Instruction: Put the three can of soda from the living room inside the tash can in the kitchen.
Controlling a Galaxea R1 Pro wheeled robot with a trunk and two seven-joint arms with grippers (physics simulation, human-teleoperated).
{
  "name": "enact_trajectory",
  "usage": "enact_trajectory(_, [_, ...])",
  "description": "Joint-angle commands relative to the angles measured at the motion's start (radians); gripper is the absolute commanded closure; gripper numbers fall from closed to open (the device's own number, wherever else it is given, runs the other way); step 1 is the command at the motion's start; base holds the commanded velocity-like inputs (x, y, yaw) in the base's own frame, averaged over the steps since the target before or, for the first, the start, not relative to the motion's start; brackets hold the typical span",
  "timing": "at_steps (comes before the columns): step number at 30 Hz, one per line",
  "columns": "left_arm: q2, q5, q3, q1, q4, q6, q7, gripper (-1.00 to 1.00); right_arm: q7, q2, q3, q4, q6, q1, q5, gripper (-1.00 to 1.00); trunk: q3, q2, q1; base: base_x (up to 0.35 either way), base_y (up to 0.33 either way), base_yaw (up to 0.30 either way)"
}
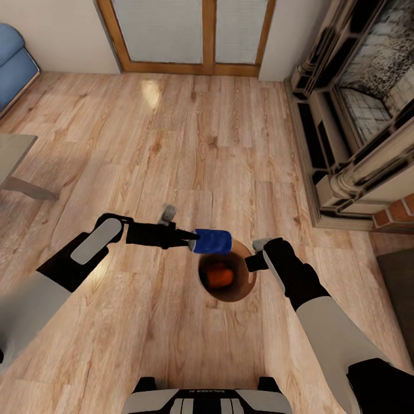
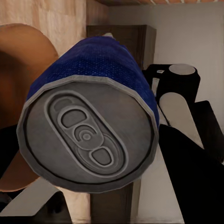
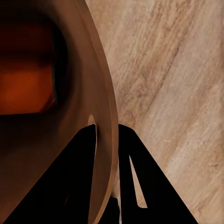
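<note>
Left pincer (image 1: 192, 240) is clenched on the dark blue soda can (image 1: 211, 241), gripped at its top end; the can lies on its side, long axis roughly level and pointing away from the pincer toward the right arm, its silvery top (image 2: 87, 135) facing the left wrist camera. The can hangs over the far-left part of the rim of the trash can (image 1: 248, 286), so the drop point lies just beyond and below the pincer. Right pincer (image 1: 257, 255) grips the bin's wall at the opposite side of the rim, one finger (image 3: 81, 172) inside and one outside, apparently closed on it, though the contact itself is dim in the right wrist view. An orange soda can (image 1: 219, 277) already lies in the bin. The bin is held above the wood plank floor (image 1: 190, 144), with the fireplace (image 1: 356, 115) well apart. The third can is not accounted for here.
</note>
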Motion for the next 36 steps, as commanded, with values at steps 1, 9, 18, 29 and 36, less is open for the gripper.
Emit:
enact_trajectory(1, [-0.007, 0.001, -0.01, 0.0, -0.001, 0.0, 0.011, 1.0, 0.007, 0.0, 0.0, 0.0, 0.001, 0.0, -0.031, 1.0, 0.0, 0.0, 0.0, 0.0, 0.0, 0.0])
enact_trajectory(9, [-0.049, 0.002, -0.054, 0.0, 0.0, 0.0, 0.068, 1.0, 0.006, 0.0, 0.0, 0.0, 0.001, 0.0, -0.031, 1.0, 0.0, 0.0, 0.0, 0.0, 0.0, 0.0])
enact_trajectory(18, [-0.072, 0.0, -0.064, 0.0, 0.001, 0.0, 0.169, 1.0, 0.006, 0.0, 0.0, 0.0, 0.001, 0.0, -0.031, 1.0, 0.0, 0.0, 0.0, 0.0, 0.0, 0.0])
enact_trajectory(29, [-0.087, -0.003, -0.065, 0.0, -0.009, 0.0, 0.275, 1.0, 0.006, 0.0, 0.001, 0.0, 0.001, 0.0, -0.031, 1.0, 0.0, 0.0, 0.0, 0.0, 0.0, 0.0])
enact_trajectory(36, [-0.094, -0.004, -0.065, 0.0, -0.016, 0.0, 0.346, 1.0, 0.006, 0.0, 0.001, 0.0, 0.001, 0.0, -0.031, 1.0, 0.0, 0.0, 0.0, 0.0, 0.0, 0.0])
